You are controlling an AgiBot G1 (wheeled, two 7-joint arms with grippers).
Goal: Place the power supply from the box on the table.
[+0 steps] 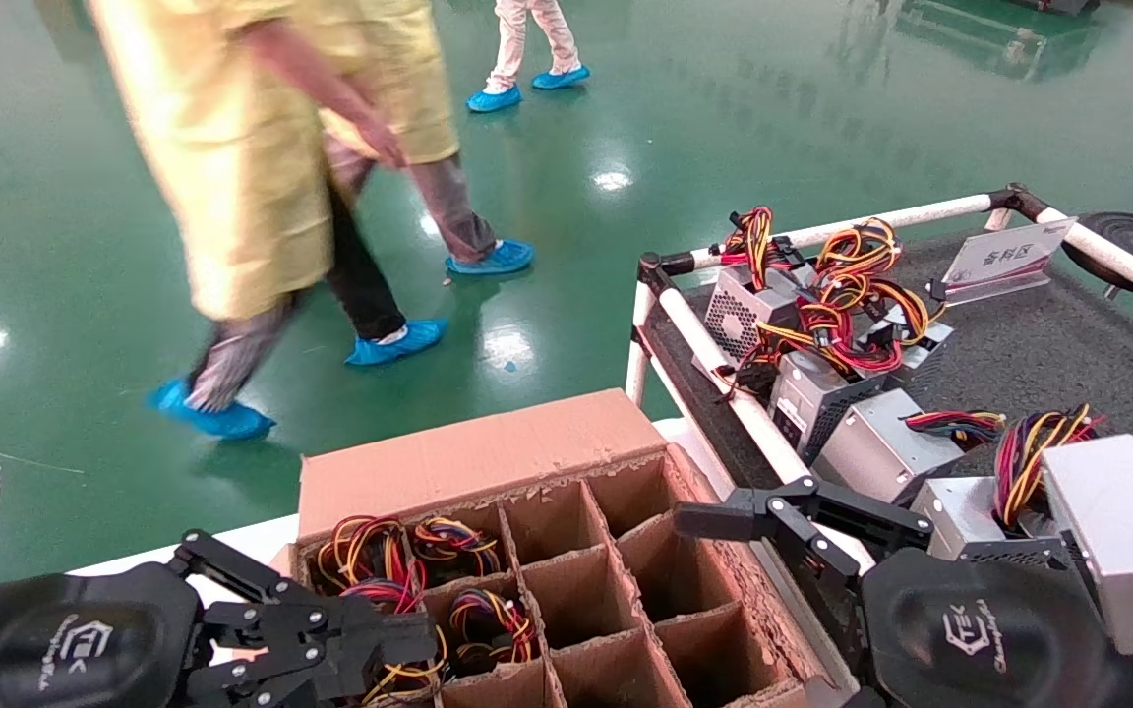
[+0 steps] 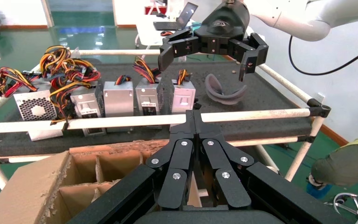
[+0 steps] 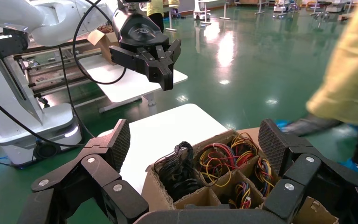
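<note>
The box is taken as landmark. Power supplies are seen in its left cells, beneath the left tool, pressed together. The right tool, spread, is held over its right edge.

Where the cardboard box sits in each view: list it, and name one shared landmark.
Head view: the box is bottom centre, between both arms.
Left wrist view: lower left corner, below the table's white rail.
Right wrist view: bottom centre.
Shared landmark: its cardboard grid of cells.
</note>
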